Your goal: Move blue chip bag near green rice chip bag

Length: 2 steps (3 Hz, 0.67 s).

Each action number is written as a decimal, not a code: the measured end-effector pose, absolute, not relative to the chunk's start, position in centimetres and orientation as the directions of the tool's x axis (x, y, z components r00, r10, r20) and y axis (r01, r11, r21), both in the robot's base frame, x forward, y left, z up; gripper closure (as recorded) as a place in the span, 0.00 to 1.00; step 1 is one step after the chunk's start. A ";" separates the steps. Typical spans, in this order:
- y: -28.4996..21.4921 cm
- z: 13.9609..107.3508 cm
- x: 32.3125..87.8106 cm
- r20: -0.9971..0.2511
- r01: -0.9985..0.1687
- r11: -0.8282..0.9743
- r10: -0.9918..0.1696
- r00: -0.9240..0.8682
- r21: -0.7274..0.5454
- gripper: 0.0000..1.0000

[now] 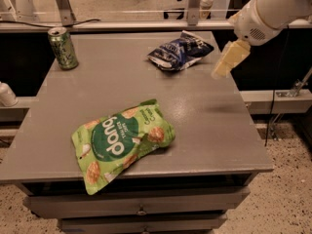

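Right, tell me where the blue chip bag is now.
In the camera view the blue chip bag lies at the back right of the table, with the pincer hovering just right of it and the green can far left.

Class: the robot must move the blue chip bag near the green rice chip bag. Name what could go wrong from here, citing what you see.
The claw hangs beside the blue chip bag, apart from it; the crumpled foil may slip from a grasp. The green rice chip bag overhangs the table's front edge; a nudge while placing could push it off.
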State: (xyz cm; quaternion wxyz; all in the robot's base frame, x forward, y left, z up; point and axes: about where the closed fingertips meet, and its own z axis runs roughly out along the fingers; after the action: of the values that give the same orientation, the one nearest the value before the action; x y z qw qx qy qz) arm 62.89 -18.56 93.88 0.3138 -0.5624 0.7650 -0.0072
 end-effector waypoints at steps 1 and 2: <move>-17.0 91.8 67.4 -0.528 -0.853 0.404 -0.828 -0.188 -0.330 0.00; -15.1 89.9 70.8 -0.579 -0.855 0.430 -0.790 -0.201 -0.290 0.00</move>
State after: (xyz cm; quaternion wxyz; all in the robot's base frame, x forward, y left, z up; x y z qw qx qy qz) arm 70.84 -15.11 89.92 0.3418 -0.5317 0.7735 0.0477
